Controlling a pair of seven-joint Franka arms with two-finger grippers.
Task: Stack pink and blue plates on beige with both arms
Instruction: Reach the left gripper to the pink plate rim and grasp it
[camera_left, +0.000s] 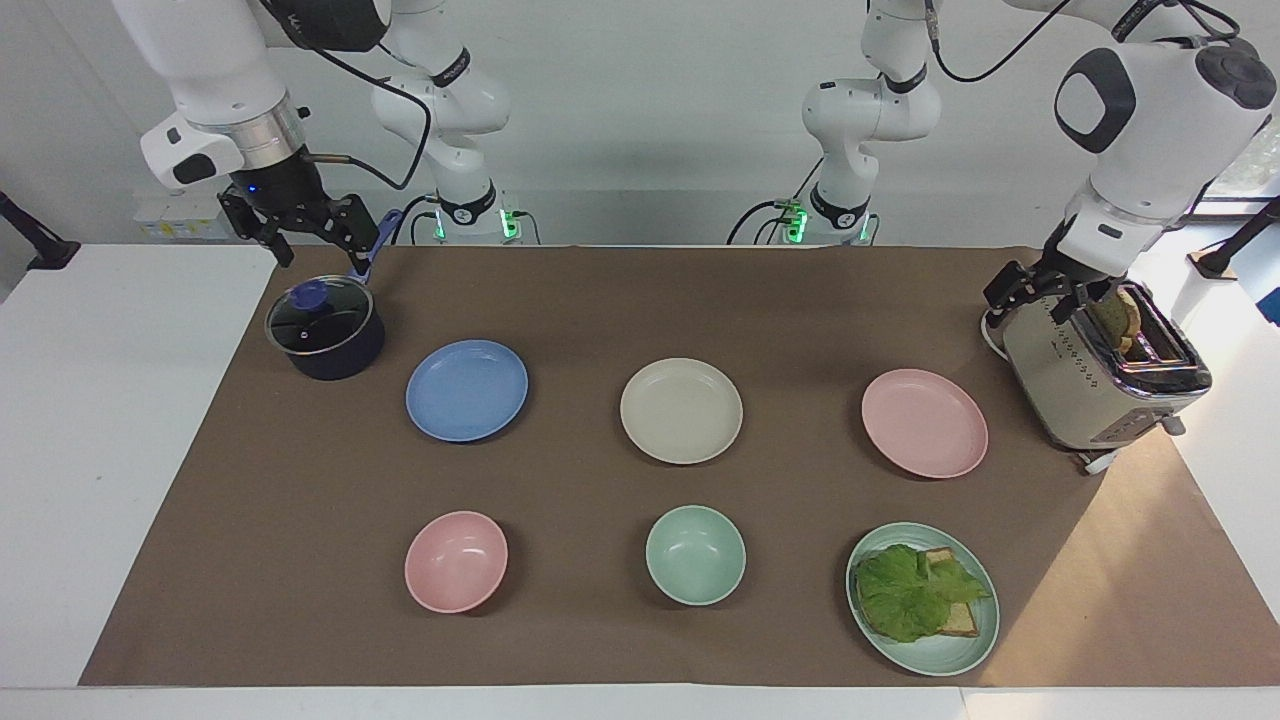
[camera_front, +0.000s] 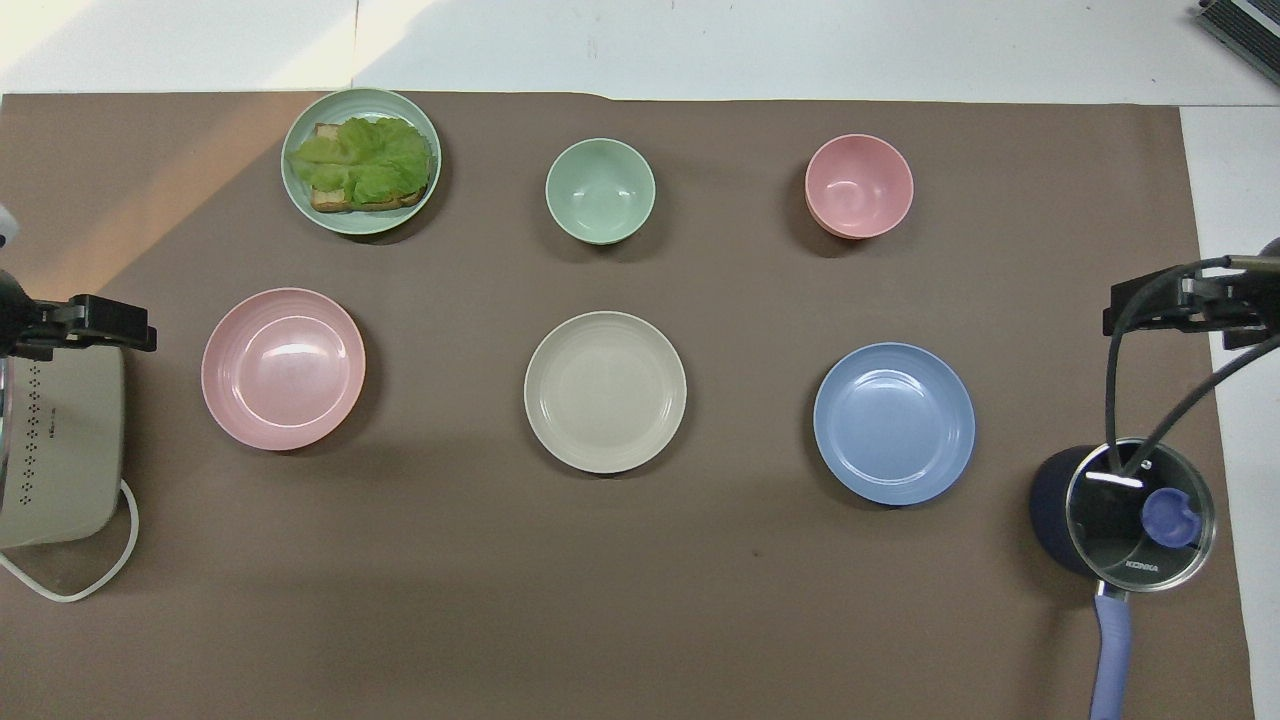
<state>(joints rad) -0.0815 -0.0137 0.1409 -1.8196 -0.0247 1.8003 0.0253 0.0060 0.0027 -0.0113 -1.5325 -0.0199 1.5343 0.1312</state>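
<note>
Only green plate (camera_left: 923, 652) filled — lettuce (camera_left: 912, 592)

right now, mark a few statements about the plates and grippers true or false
1. The beige plate lies between the blue plate and the pink plate. True.
2. The pink plate is already stacked on the beige plate. False: it lies apart on the mat, toward the left arm's end.
3. The left gripper hangs open over the toaster. True.
4. The right gripper holds the blue plate. False: it is open, holding nothing, up by the lidded pot.
5. The lettuce and toast sit on the blue plate. False: they sit on the green plate.
</note>
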